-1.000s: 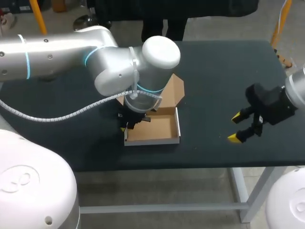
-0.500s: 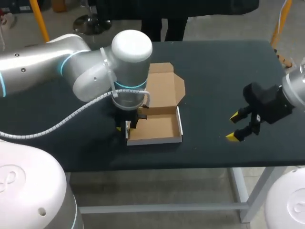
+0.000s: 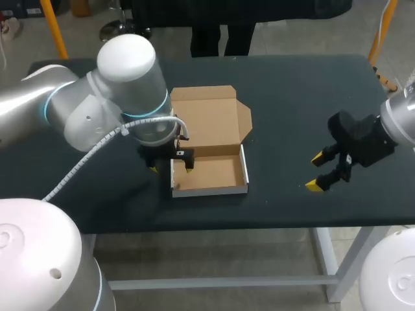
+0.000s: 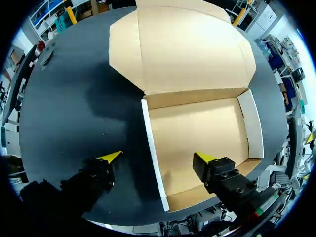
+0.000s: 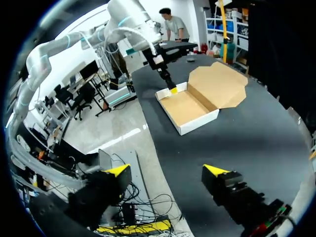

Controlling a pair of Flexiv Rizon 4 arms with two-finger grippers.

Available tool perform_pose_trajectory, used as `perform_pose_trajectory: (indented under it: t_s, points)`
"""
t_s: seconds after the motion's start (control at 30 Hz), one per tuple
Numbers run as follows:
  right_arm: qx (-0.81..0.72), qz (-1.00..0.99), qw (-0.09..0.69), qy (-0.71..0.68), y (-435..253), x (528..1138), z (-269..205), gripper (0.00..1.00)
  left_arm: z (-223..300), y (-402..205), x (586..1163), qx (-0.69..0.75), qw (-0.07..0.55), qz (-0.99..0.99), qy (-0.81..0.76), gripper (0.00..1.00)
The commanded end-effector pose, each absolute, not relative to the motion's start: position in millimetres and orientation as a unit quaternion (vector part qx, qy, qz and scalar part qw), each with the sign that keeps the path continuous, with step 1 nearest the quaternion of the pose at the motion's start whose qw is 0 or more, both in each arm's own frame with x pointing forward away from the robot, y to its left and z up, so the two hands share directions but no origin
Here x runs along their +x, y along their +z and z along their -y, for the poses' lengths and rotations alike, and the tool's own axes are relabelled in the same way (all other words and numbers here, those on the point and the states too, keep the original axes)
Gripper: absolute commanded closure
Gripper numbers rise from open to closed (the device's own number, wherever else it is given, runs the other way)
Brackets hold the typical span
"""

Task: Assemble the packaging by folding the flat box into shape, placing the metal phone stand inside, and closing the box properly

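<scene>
The cardboard box [image 3: 211, 175] sits at the table's middle as a shallow tray with white outer walls; its lid [image 3: 211, 116] lies flat and open behind it. Seen from the left wrist, the tray [image 4: 197, 133] is empty. My left gripper [image 3: 168, 165] hangs over the tray's left wall, open. One fingertip is outside the box and one inside, and the wall [image 4: 153, 153] runs between them untouched by my left gripper [image 4: 158, 158]. My right gripper [image 3: 317, 173] hovers open and empty to the right of the box, also [image 5: 166, 170]. No metal phone stand is in view.
The dark table [image 3: 292, 97] stretches bare between the box and my right gripper. Its front edge runs close below the box. In the right wrist view the box [image 5: 190, 106] lies far ahead, with my left gripper [image 5: 170, 88] at its far corner.
My left gripper has opened and let go of the box's left wall. The left arm's elbow has swung left, uncovering the lid. The right arm has barely moved.
</scene>
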State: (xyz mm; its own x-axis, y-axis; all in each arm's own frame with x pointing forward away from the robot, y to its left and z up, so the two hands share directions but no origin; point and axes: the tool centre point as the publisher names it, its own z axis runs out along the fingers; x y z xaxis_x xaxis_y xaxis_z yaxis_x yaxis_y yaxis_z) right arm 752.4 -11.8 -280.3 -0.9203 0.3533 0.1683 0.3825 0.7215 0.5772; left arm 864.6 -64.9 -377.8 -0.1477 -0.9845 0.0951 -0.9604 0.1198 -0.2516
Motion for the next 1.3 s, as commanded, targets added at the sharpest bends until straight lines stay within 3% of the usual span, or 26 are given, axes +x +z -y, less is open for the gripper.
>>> perform_pose_trajectory:
  t_s: [0.03,0.7,1.3]
  points:
    - [-0.200,0.927,0.022,-0.317,-278.2,752.8,13.1,0.00,51.0,-360.0,846.6,-0.616,-0.016,-0.756,-0.223,0.00]
    - [-0.249,0.914,0.011,-0.321,-266.8,752.5,25.2,0.00,16.1,-298.9,793.0,-0.508,-0.111,-0.801,-0.297,0.00]
    - [-0.383,0.876,0.016,-0.292,-251.4,744.4,43.3,0.00,-16.3,-265.6,755.8,-0.546,-0.081,-0.784,-0.283,0.00]
